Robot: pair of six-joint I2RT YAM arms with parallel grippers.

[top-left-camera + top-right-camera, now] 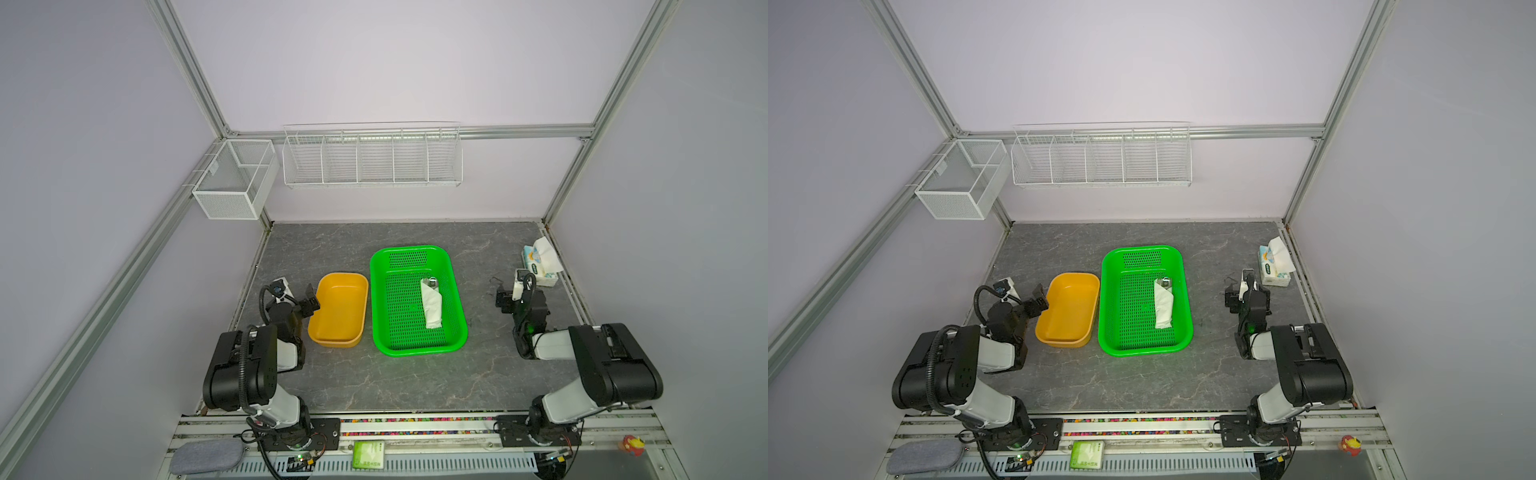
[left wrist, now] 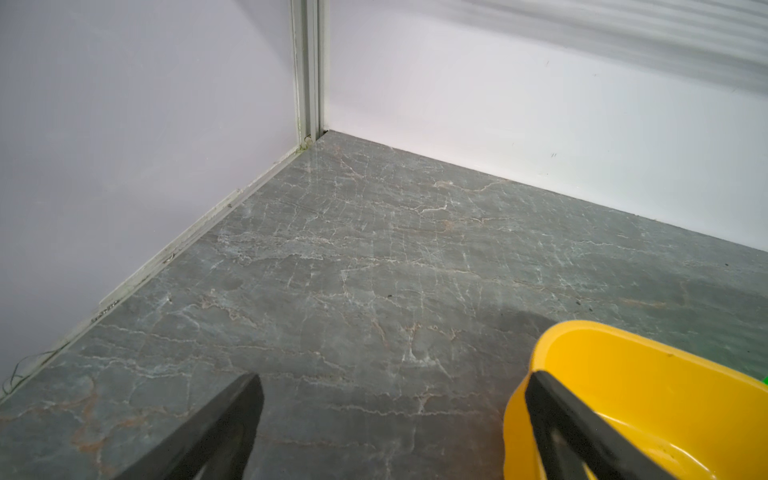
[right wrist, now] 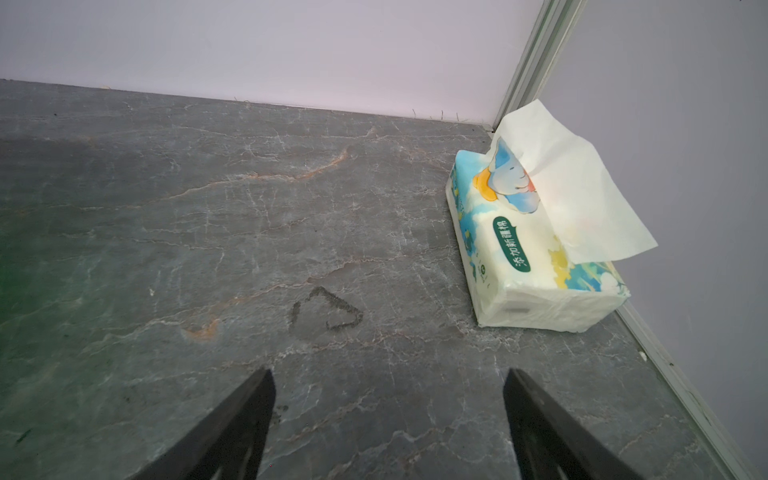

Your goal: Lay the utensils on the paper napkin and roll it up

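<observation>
Both top views: paper napkin (image 1: 431, 305) rolled up in the green basket (image 1: 377, 299), utensils (image 1: 433, 283) just poking out the far end. Left wrist: left end effector (image 2: 392, 380) wide, empty — one finger (image 2: 548, 403) by the yellow tub (image 2: 648, 365). Right wrist: right end effector (image 3: 389, 374) wide, empty, tissue pack (image 3: 528, 266) near.

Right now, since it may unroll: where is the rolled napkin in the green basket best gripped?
Take the rolled napkin at its middle, across its narrow width, from straight above. It lies flat on the floor of the green basket; its walls bar a side approach, and a mid-length pinch should keep it rolled.
</observation>
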